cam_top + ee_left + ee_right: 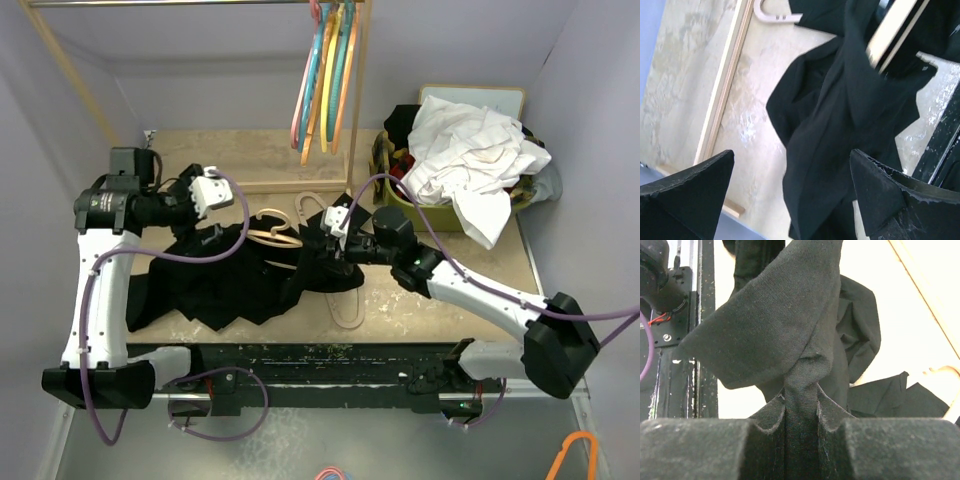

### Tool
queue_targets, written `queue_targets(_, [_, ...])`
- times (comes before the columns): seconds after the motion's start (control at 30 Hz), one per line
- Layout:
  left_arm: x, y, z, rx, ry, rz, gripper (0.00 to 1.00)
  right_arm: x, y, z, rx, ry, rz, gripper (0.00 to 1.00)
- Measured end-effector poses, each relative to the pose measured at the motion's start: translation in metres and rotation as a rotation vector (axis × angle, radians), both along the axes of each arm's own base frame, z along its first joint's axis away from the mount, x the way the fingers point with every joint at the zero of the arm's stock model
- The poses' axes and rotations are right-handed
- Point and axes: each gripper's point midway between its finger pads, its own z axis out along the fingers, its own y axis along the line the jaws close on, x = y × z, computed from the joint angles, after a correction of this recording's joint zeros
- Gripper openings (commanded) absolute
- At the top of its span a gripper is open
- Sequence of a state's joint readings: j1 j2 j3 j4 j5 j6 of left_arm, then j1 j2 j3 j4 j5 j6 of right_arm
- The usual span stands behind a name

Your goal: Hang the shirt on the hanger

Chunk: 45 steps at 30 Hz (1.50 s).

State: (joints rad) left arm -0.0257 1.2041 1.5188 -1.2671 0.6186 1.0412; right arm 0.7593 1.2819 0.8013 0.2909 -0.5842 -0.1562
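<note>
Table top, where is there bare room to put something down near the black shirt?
Bare wood lies behind the wooden rack rail, up to the back wall, and at the right between the green bin of white cloth and the right arm. The middle is crowded: the large black soft-fabric shirt covers it.

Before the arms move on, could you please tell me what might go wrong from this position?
The right hand pinches only a narrow fold of the large black fabric shirt, so it may slip free. The left hand is open and grips nothing, leaving the shirt bunched up. The thin cream-beige hanger appears partly covered by the cloth, so pulling could drag it along.
</note>
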Motion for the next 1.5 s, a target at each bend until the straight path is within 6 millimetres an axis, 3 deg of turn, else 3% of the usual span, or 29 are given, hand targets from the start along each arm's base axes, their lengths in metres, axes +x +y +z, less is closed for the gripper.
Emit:
queue_targets(0.13, [-0.009,0.019,-0.009,0.007,0.027,0.047,0.99,0.0,-0.007,0.003,0.01,0.012,-0.05,0.0])
queue_targets(0.23, [-0.017,0.01,-0.005,-0.039,0.054,0.021,0.99,0.003,-0.01,0.003,0.01,0.023,-0.083,0.0])
queue_targets(0.3, [-0.023,0.002,0.009,-0.087,0.06,0.006,0.99,0.002,-0.01,0.004,0.012,0.034,-0.101,0.0])
queue_targets(0.43, [-0.025,-0.014,0.08,-0.209,-0.026,0.009,0.99,-0.003,-0.009,0.016,0.0,0.06,-0.149,0.0])
queue_targets(0.47, [-0.024,-0.015,0.109,-0.232,-0.082,0.032,0.99,-0.005,-0.006,0.024,0.0,0.056,-0.15,0.0])
queue_targets(0.57, [-0.024,-0.007,0.182,-0.278,-0.277,0.149,0.99,-0.015,0.01,0.069,0.011,0.024,-0.151,0.0])
queue_targets(0.67, [-0.023,0.029,0.245,-0.346,-0.467,0.464,0.99,-0.015,0.031,0.138,0.066,-0.026,-0.155,0.0])
queue_targets(0.77, [-0.031,0.086,0.297,-0.456,-0.662,0.855,0.99,-0.001,0.054,0.197,0.123,-0.068,-0.185,0.0])
queue_targets(0.9, [-0.057,0.172,0.342,-0.556,-0.941,1.365,0.99,0.04,0.076,0.24,0.164,-0.084,-0.336,0.0])
queue_targets(1.03, [-0.079,0.223,0.356,-0.555,-1.124,1.705,0.99,0.094,0.093,0.256,0.178,-0.085,-0.55,0.0])
queue_targets(1.13, [-0.082,0.238,0.355,-0.537,-1.174,1.828,0.99,0.133,0.1,0.267,0.203,-0.093,-0.691,0.0])
queue_targets(1.23, [-0.082,0.244,0.35,-0.515,-1.183,1.887,0.99,0.163,0.097,0.267,0.24,-0.078,-0.783,0.0])
queue_targets(1.37, [-0.074,0.249,0.339,-0.475,-1.171,1.93,0.99,0.186,0.077,0.254,0.237,-0.031,-0.851,0.0])
queue_targets(1.5, [-0.069,0.251,0.331,-0.442,-1.162,1.946,0.99,0.205,0.056,0.252,0.251,-0.015,-0.916,0.0])
